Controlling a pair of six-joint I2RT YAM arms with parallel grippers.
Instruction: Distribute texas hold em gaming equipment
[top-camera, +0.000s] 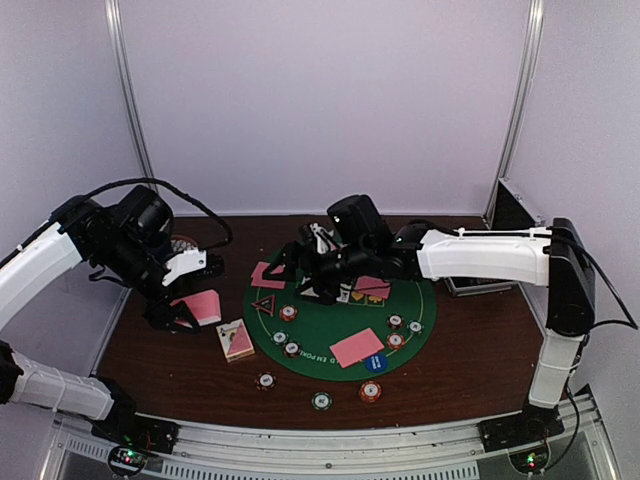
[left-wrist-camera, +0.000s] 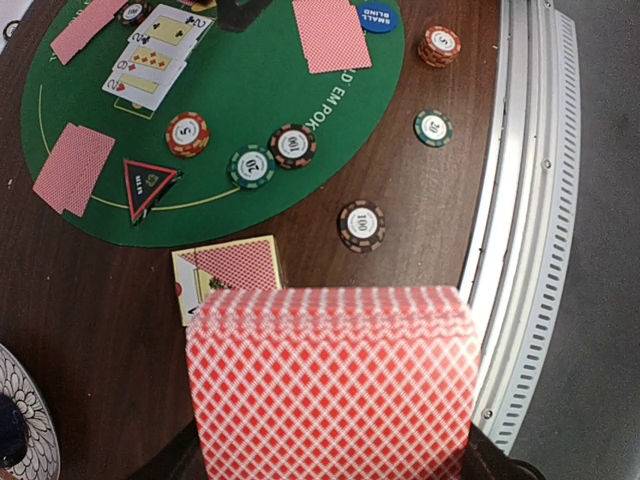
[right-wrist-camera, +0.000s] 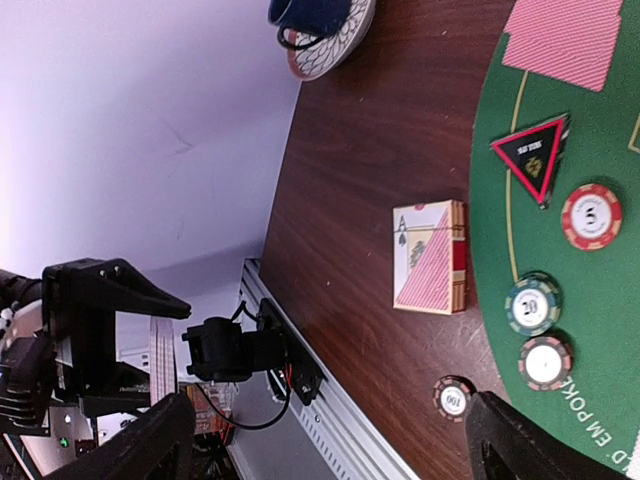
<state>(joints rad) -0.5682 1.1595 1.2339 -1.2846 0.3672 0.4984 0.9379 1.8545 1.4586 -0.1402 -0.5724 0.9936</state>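
Observation:
My left gripper (top-camera: 182, 310) is shut on a thick deck of pink-backed cards (left-wrist-camera: 330, 380), held above the bare table left of the mat. Pink-backed cards (top-camera: 357, 347) lie on the green mat at the front right, with more at its left edge (left-wrist-camera: 74, 168). Face-up cards (left-wrist-camera: 155, 60) lie near the mat's middle. Striped chips lie on the mat (left-wrist-camera: 187, 133) and on the wood in front (left-wrist-camera: 361, 225). My right gripper (top-camera: 305, 278) hovers over the mat's far left; in the right wrist view it (right-wrist-camera: 330, 450) is open and empty.
A card box (top-camera: 235, 340) lies on the wood left of the green mat (top-camera: 330, 330). A black triangle marker (left-wrist-camera: 148, 183) and a blue button (top-camera: 377, 362) sit on the mat. A cup on a patterned plate (right-wrist-camera: 320, 25) stands far left. A metal case (top-camera: 510, 215) stands back right.

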